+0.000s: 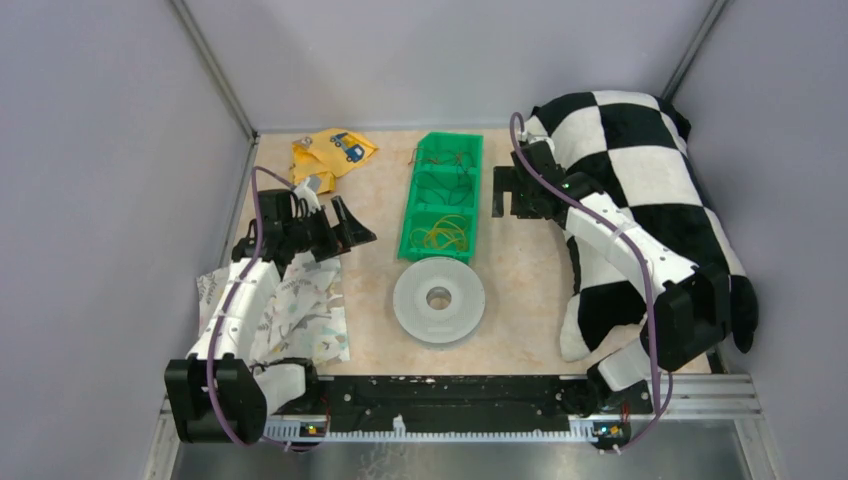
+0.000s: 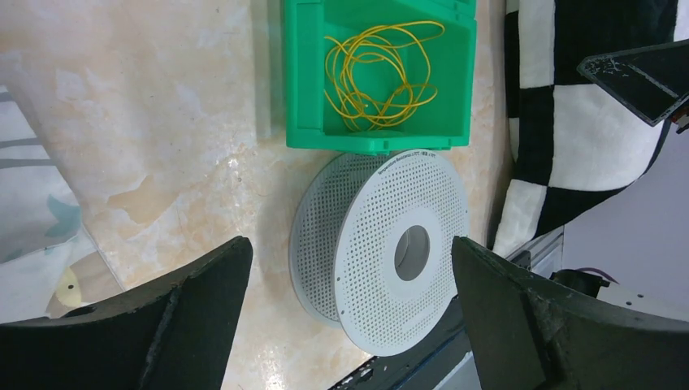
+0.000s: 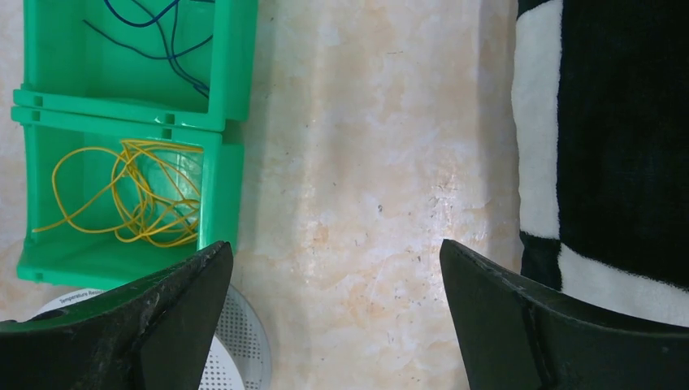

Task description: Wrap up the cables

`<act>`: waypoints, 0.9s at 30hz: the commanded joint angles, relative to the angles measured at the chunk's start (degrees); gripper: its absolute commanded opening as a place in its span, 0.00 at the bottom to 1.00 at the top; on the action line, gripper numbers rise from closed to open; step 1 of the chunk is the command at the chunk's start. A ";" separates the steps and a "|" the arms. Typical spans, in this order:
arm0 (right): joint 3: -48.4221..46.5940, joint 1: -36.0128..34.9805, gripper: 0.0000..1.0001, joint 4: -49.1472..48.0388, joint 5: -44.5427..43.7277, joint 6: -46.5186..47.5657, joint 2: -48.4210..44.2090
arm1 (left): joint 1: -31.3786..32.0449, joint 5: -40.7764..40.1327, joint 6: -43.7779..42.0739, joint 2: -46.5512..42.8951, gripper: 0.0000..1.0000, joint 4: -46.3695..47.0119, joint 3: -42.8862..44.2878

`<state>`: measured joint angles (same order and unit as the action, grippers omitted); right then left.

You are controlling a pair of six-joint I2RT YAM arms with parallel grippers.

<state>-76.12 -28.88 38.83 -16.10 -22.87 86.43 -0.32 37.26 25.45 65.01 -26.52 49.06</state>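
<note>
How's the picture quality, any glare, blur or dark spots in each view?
Top view: soft even light, no glare, though the yellow wire in the green bin looks tiny. Left wrist view: the spool is sharp; the left claw is dark and soft. Right wrist view: that wire is crisp; the right claw is almost black.

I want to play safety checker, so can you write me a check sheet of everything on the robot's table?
Surface: beige marbled tabletop.
Job's things: green bin with a yellow cable in the nearest compartment and a blue cable in the next one; white perforated spool lying flat just in front of the bin.
Clutter: checkered cloth on the right; yellow truck-print cloth far left; pale patterned cloth under the left arm.
Grippers: left tool open, empty; right tool open, empty.
Cables: purple lead along each arm.
Surroundings: grey walls; black rail at the near edge.
</note>
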 commanded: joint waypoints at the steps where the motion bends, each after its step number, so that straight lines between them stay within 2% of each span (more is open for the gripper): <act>1: 0.27 -0.45 0.99 -1.42 -1.99 0.74 -1.62 | 0.12 0.81 0.80 -1.26 0.98 2.83 -0.62; 7: 0.21 -0.46 0.99 -1.31 -1.29 0.88 -1.84 | 0.12 5.09 1.41 -3.34 0.98 6.49 -1.79; 9: 0.82 -0.44 0.99 -1.45 -1.12 0.48 -2.00 | 2.18 4.61 0.98 -4.63 0.98 7.26 -1.52; 12: 2.29 -0.45 0.99 -2.40 -0.05 0.12 -2.48 | 7.14 -0.70 -0.94 -4.61 0.98 4.96 0.31; 14: 2.22 -0.47 0.99 -2.66 0.63 -0.10 -2.29 | 12.70 -4.93 -1.51 -3.66 0.98 3.32 1.01; 18: 0.73 -0.53 0.99 -2.58 0.51 -0.01 -2.05 | 19.91 -10.09 0.20 -2.35 0.98 3.31 0.28; 24: -3.09 -0.57 0.99 -3.72 0.54 1.82 -0.70 | 21.83 -15.22 0.62 -2.11 0.98 3.27 -0.16; 27: -7.22 -0.60 0.93 -4.73 1.81 3.75 2.37 | 21.76 -17.76 0.83 -2.09 0.98 2.83 0.61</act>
<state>-76.20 -29.10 37.63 -15.57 -21.78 86.65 21.32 24.80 25.63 63.05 -23.99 48.31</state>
